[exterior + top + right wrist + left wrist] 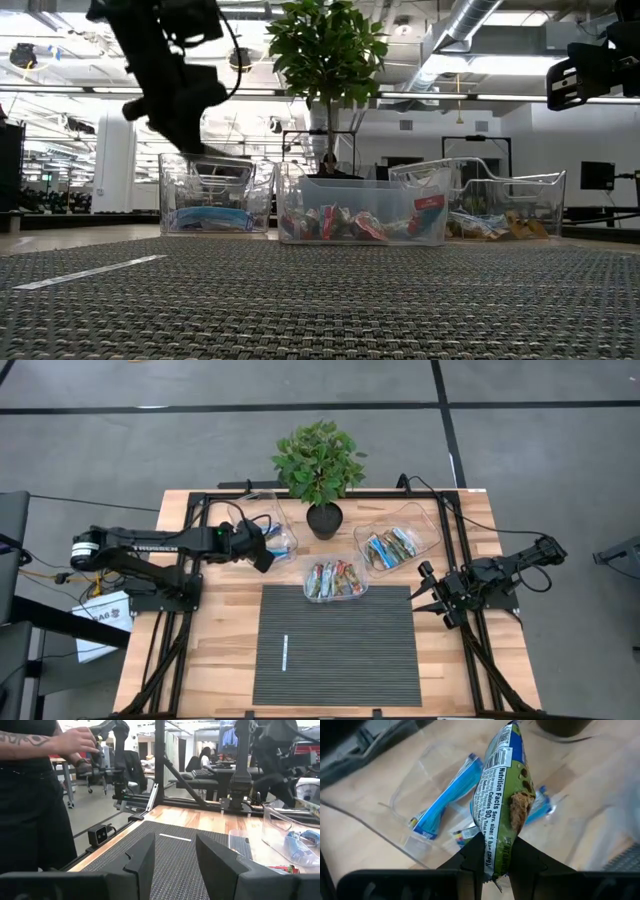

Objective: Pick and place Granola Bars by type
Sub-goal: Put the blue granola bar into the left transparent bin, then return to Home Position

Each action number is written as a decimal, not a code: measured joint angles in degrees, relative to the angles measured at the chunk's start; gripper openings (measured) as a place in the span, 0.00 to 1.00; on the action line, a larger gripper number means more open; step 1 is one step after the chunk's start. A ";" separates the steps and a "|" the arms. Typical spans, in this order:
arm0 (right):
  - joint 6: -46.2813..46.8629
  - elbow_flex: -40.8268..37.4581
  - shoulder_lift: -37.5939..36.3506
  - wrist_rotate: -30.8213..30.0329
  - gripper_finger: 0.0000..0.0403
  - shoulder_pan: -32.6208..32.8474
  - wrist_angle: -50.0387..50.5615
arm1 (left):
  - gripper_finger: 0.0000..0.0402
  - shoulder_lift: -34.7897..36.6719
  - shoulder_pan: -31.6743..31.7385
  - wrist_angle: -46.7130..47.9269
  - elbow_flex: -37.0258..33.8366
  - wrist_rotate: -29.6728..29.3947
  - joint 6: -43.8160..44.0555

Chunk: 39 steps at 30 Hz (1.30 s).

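My left gripper (265,553) hangs over the left clear tub (272,532), shut on a green-and-blue wrapped granola bar (504,785). In the left wrist view, blue-wrapped bars (447,800) lie in that tub beneath the held bar. The middle tub (335,578) holds red multicoloured bars. The right tub (398,545) holds blue and green ones. My right gripper (428,592) waits at the table's right side, open, with nothing between its fingers (145,855). My left gripper pinches one end of the bar's wrapper (495,862) between its two fingers. The fingers slant downward from the table's left side. The bar sticks out lengthwise beyond the fingertips, its nutrition label facing the camera, lifted clear above the tub.
A potted plant (320,465) stands at the back between the tubs. A dark ribbed mat (335,645) covers the table's near middle, with a thin white stick (284,652) on it. A person (30,795) stands beyond the table's edge in the right wrist view.
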<state>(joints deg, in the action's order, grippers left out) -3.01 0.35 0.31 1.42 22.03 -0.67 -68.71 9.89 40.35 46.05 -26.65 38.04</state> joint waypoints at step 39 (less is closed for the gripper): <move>0.00 0.00 0.00 0.00 0.34 0.00 0.00 | 0.42 4.40 5.59 -7.95 -3.54 12.54 -7.17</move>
<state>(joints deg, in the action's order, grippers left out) -3.01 0.35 0.31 1.42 22.03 -0.67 -64.31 15.49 32.40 42.51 -14.11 30.86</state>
